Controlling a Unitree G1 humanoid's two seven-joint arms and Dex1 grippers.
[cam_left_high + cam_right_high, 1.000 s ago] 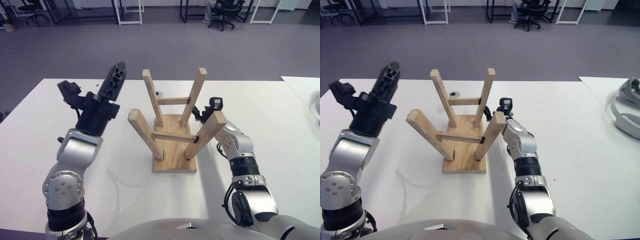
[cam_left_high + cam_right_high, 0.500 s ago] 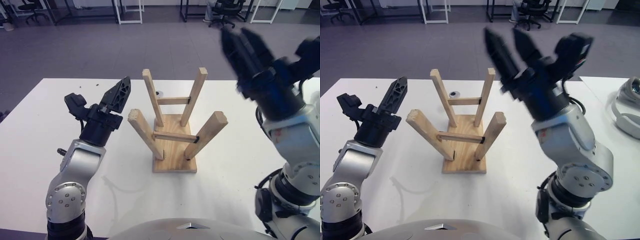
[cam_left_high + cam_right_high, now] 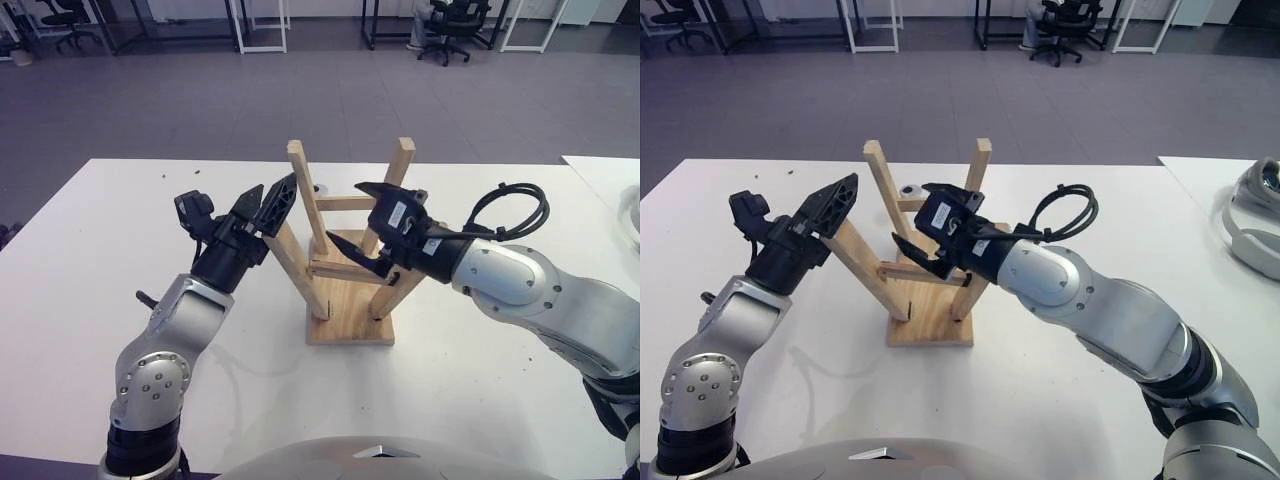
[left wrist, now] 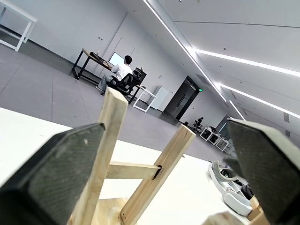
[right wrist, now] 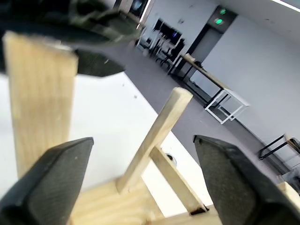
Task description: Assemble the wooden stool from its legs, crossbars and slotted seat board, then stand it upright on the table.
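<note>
The wooden stool stands upside down, its seat board (image 3: pixel 348 325) flat on the white table (image 3: pixel 80 260) and its legs pointing up, joined by crossbars (image 3: pixel 338 271). My left gripper (image 3: pixel 277 187) is open at the top of the near-left leg (image 3: pixel 300 275), whose end it hides. In the left wrist view its pads (image 4: pixel 51 180) stand wide apart, with the two far legs (image 4: pixel 104 154) between them. My right gripper (image 3: pixel 352 222) is open among the legs, above the near crossbar and beside the near-right leg (image 3: pixel 403 287). Its pads (image 5: pixel 47 183) are far apart with nothing gripped.
A small round object (image 3: pixel 907 190) lies on the table just behind the stool. A white headset-like thing (image 3: pixel 1252 215) rests at the far right. Bare table lies to the left and in front of the stool. Desks and chairs stand on the floor beyond.
My right arm has swung down from high above the table into the space between the stool's legs. My left gripper has moved right, up to the near-left leg's top. The stool has stayed put.
</note>
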